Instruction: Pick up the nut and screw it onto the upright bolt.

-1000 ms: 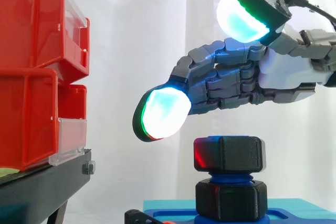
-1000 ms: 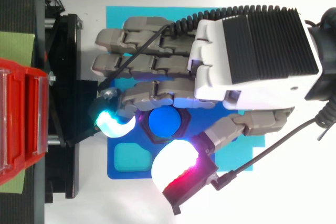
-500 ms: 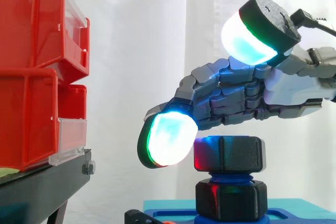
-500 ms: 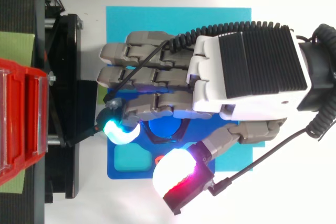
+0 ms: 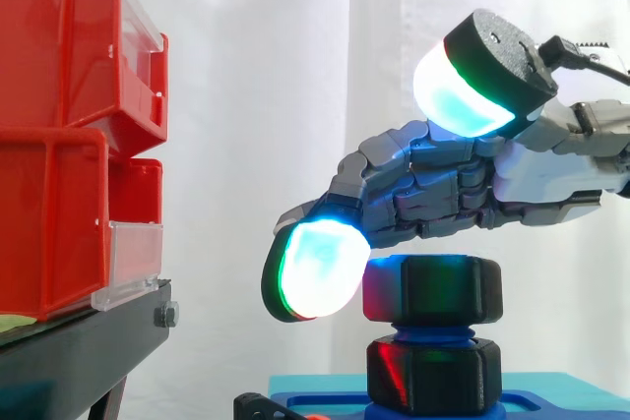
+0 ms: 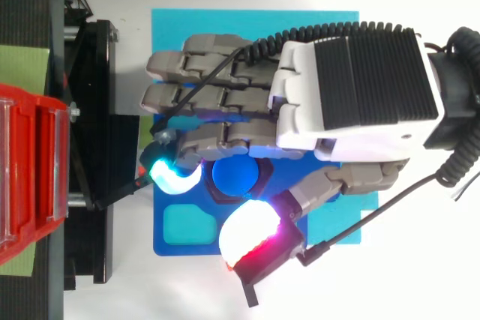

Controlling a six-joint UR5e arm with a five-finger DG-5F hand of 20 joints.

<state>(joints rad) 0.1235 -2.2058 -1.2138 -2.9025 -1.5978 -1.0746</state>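
Observation:
A black nut (image 5: pixel 433 289) sits at the top of the upright blue bolt (image 6: pixel 235 176), above a second black nut (image 5: pixel 433 373) lower on the thread. The bolt stands on a blue base plate (image 6: pixel 169 243). My hand (image 6: pixel 352 80) hovers just over the top nut, reaching left with loosely bent fingers. One glowing cyan fingertip (image 5: pixel 315 268) hangs at the nut's left side, level with it; I cannot tell if it touches. The thumb pad (image 5: pixel 463 95) is raised well above the nut, on the near side. Nothing is held.
Stacked red bins (image 5: pixel 69 145) on a black stand (image 5: pixel 69 361) rise at the left, close to the fingertips. The base plate lies on a cyan mat (image 6: pixel 172 24) and has a teal square recess (image 6: pixel 187 224). White curtain behind.
The hand has come down onto the top nut; its leading fingertip dropped from above the nut to level with its left side. The nut's facets look slightly turned.

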